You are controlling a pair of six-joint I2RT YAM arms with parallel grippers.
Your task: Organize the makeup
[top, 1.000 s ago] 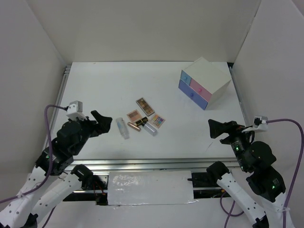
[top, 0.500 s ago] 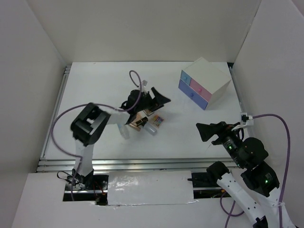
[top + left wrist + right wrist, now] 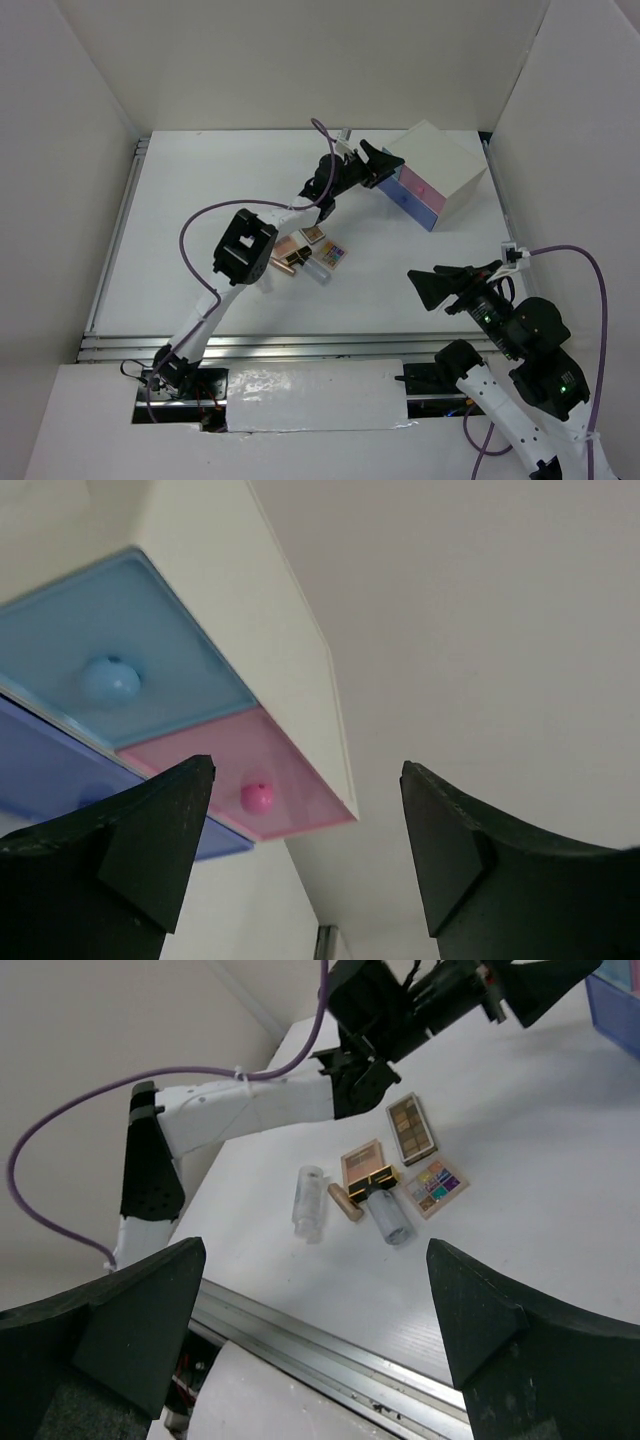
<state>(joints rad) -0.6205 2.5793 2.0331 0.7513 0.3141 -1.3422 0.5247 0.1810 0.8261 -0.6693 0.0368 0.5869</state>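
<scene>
The makeup lies in a tight cluster near the middle of the white table (image 3: 200, 200), well apart from both sets of fingers.

Leftmost is a clear tube (image 3: 308, 1200). From the right wrist its long axis runs near to far, and the overhead view hides it behind the left arm's elbow. Next comes the lipstick (image 3: 346, 1203), which lies diagonally in the overhead view, one end far-left and the other near-right. It touches the peach palette (image 3: 365, 1160) behind it. A second tube (image 3: 388, 1218) lies just right of the lipstick, and its cap end is hard to make out. Beyond it, the brown palette (image 3: 411, 1127) has its long axis running near to far. The multicoloured palette (image 3: 433, 1187) sits rightmost, turned cornerwise.

The left gripper (image 3: 305, 768) is stretched past the cluster. Its jaws are spread and grasp nothing, and they face the drawer box (image 3: 440, 155), with the blue drawer (image 3: 120, 650) and the pink drawer (image 3: 225, 765) close ahead. The frame edge cuts off the lower drawer.

The right gripper (image 3: 315, 1250) hangs near the front right of the table, jaws wide apart and empty, aimed toward the cluster.
</scene>
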